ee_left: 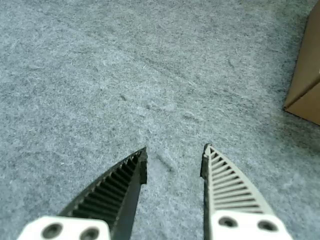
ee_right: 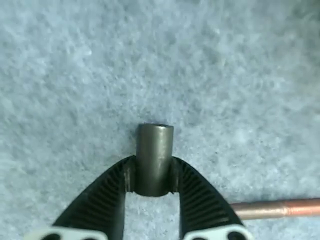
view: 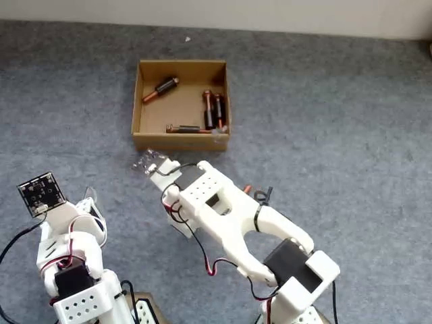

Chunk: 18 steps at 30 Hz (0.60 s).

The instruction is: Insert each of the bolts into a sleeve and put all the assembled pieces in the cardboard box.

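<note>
Right gripper (ee_right: 151,167) first: my jaws are closed tight on a dark sleeve (ee_right: 154,155), gripping its rear half. The open bore points away from my wrist. Whether it hangs clear of the grey carpet (ee_right: 240,75) or rests on it, I cannot tell.

One copper-coloured bolt (ee_right: 280,207) lies flat on the carpet just beside my right jaw, apart from it and not touching the sleeve.

Left gripper (ee_left: 174,155): jaws apart by a moderate gap, nothing between them, hovering over bare carpet. A corner of the cardboard box (ee_left: 305,85) sits off to one side, near but not touching.

From the high view, the cardboard box (view: 179,140) already holds four assembled pieces: one (view: 160,88) angled in a far corner, two (view: 208,109) side by side against one wall, and one (view: 183,128) along the near wall. My right arm reaches out just short of the box's near wall.

Judgement: the step in hand is mating a bolt with this sleeve, probably the last pair or close to it. The next move calls for my left jaws to take the loose bolt by its head end, line its shank up with the sleeve's bore, and push straight in. A small tilt would jam it at the rim.
</note>
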Each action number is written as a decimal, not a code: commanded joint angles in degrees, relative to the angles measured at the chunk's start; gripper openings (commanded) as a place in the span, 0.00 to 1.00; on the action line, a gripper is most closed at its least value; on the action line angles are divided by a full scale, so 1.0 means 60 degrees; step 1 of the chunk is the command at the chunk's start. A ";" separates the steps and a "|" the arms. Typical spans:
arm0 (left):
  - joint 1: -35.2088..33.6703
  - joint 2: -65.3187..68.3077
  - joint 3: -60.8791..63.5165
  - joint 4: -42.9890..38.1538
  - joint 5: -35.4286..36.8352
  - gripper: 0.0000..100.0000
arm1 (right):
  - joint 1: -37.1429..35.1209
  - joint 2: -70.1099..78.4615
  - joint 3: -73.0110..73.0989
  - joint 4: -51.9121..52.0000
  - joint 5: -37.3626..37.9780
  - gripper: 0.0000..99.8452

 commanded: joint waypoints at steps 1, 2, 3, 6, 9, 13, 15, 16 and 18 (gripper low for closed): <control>0.0037 -0.0051 0.0183 -0.0190 -0.0044 0.19 | 0.0139 0.0037 -0.0095 0.0110 0.0073 0.11; 0.0037 -0.0051 0.0183 -0.0190 -0.0044 0.19 | 0.0139 0.0139 -0.0095 0.0110 0.0073 0.12; 0.0037 -0.0051 0.0183 -0.0190 -0.0044 0.19 | 0.0125 0.0242 -0.0095 0.0095 0.0073 0.12; 0.0037 -0.0051 0.0183 -0.0190 -0.0044 0.19 | 0.0110 0.0476 -0.0095 0.0095 0.0073 0.12; 0.0037 -0.0051 0.0183 -0.0190 -0.0044 0.19 | 0.0110 0.0637 -0.0095 0.0081 0.0073 0.12; 0.0037 -0.0051 0.0183 -0.0190 -0.0044 0.19 | 0.0125 0.0901 -0.0095 0.0081 0.0073 0.12; 0.0037 -0.0051 0.0183 -0.0190 -0.0044 0.19 | 0.0139 0.0916 -0.0095 0.0081 0.0073 0.10; 0.0037 -0.0051 0.0183 -0.0190 -0.0044 0.19 | 0.0154 0.0872 -0.0110 0.0066 0.0059 0.08; 0.0037 -0.0051 0.0183 -0.0190 -0.0044 0.19 | 0.0125 0.0652 -0.0125 -0.0022 0.0029 0.00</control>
